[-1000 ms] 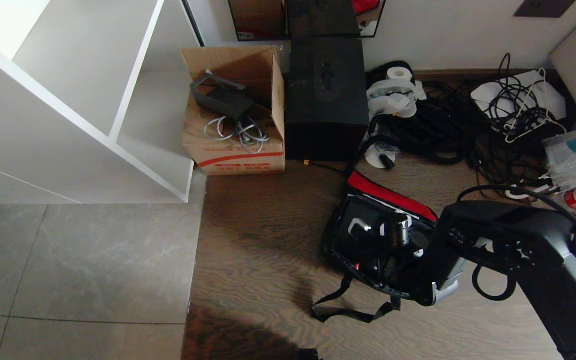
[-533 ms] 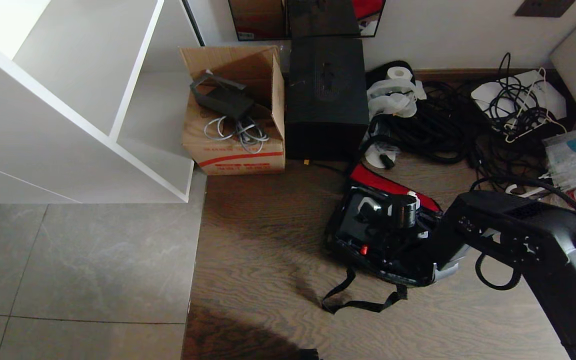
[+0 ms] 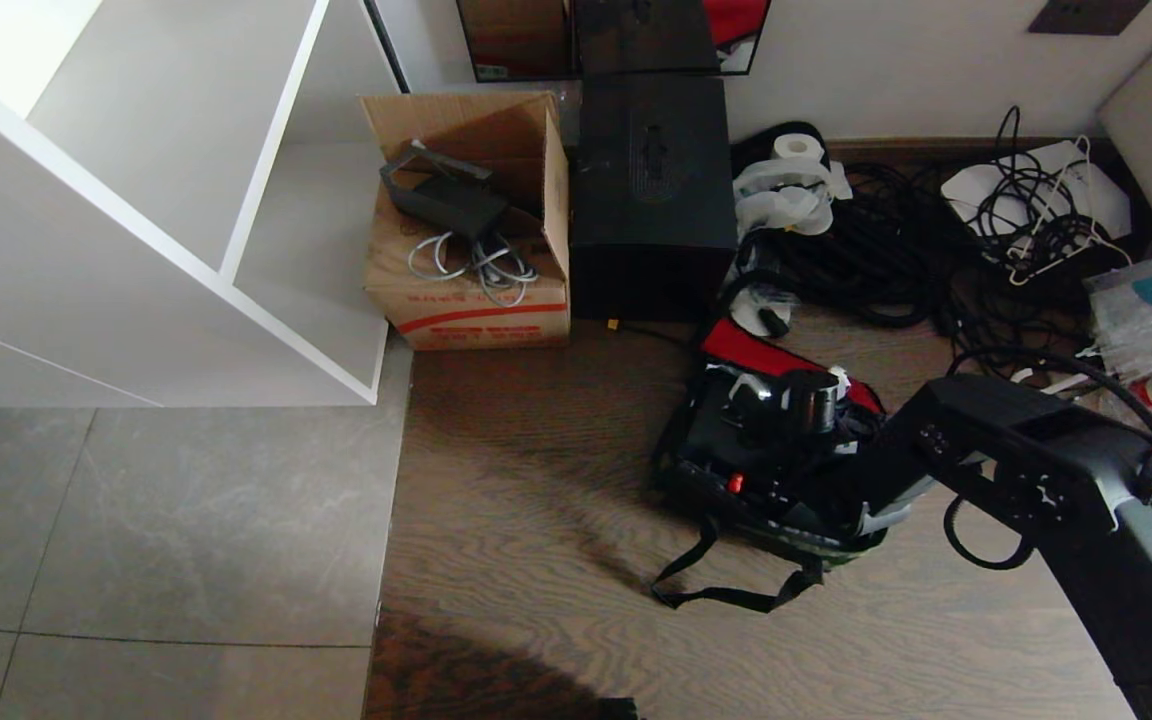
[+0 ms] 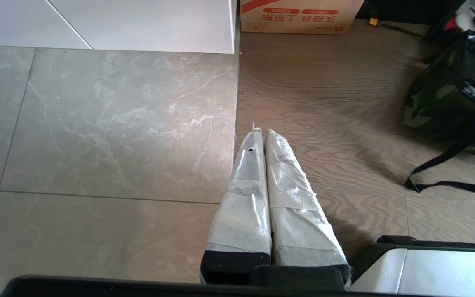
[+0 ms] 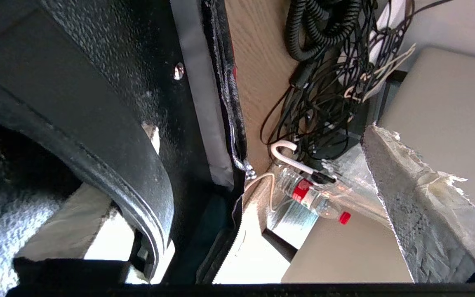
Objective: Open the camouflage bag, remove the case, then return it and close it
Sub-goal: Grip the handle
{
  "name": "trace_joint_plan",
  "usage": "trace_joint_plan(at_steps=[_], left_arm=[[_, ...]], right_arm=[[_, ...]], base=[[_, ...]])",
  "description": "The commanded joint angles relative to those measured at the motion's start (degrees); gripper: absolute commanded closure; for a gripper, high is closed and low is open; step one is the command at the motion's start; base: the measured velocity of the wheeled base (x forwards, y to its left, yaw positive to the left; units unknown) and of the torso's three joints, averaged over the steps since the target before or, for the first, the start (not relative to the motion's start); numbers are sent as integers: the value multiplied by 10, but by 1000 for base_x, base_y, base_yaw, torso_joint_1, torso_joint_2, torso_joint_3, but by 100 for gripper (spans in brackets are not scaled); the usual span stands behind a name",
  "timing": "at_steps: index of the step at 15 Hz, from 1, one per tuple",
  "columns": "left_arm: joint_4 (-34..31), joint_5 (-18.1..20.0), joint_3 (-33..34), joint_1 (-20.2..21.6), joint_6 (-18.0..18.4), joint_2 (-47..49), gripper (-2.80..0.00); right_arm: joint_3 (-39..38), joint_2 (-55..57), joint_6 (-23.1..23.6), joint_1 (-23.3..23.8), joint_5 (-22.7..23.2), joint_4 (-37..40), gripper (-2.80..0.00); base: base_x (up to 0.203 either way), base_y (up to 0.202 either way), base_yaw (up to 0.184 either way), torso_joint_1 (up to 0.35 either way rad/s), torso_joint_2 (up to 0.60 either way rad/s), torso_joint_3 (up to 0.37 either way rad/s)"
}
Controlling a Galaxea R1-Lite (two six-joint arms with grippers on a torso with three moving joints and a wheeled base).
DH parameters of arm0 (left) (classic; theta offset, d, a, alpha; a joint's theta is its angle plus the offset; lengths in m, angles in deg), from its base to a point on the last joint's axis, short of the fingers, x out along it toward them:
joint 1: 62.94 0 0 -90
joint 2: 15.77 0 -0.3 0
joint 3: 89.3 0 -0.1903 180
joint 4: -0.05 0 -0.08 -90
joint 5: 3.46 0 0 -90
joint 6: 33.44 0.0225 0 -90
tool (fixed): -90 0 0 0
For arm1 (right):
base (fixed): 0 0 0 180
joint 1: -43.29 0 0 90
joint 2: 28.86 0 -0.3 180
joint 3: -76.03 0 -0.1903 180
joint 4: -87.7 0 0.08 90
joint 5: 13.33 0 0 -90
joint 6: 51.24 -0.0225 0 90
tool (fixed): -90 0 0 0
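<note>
Jaws of the right gripper [image 5: 262,198] stand spread as wide as they go, one taped finger [image 5: 423,206] out in the open air beside the bag and the other down at the black case's side, with nothing pinched between them as far as the right wrist view lets me judge. The left gripper [image 4: 262,136] hangs parked above the floor [image 3: 536,520] with its taped jaws pressed together and holding nothing. One camouflage bag [image 3: 786,530] lies on the wood floor in front of the tall black box [image 3: 651,190], its flap thrown back so the red inner panel [image 3: 746,350] faces up, and one black strap [image 3: 726,595] trails toward the robot. One case [image 3: 726,440] sits in the bag's mouth, a red latch showing on its near edge, with the right arm [image 3: 1036,480] reaching in over it. So the opening step looks done; the case appears to be in or half in the bag, though the arm hides too much to say whether it is on its way out or being put back. At least the closing of the flap is left. Around them I count one cardboard box [image 3: 471,300], one roll of white tape [image 3: 798,147], one heap of black cables [image 3: 896,250], and one clear bottle with a red cap [image 5: 316,198].
</note>
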Motion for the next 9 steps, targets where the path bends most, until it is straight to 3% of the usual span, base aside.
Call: trace_joint_plan(at_steps=[1,3,4,9], left_arm=[[0,0,0,0,0,0,0],[0,0,0,0,0,0,0],[0,0,0,0,0,0,0],[0,0,0,0,0,0,0]], right_arm=[[8,16,3,2,-2,-1,-280],[0,15,5,2,-1,2,-280],[1,15,4,2,-1,4,0],[-1,16,-4,1,-2,-3,0]], base=[[0,0,0,0,0,0],[0,0,0,0,0,0],[0,0,0,0,0,0],[0,0,0,0,0,0]])
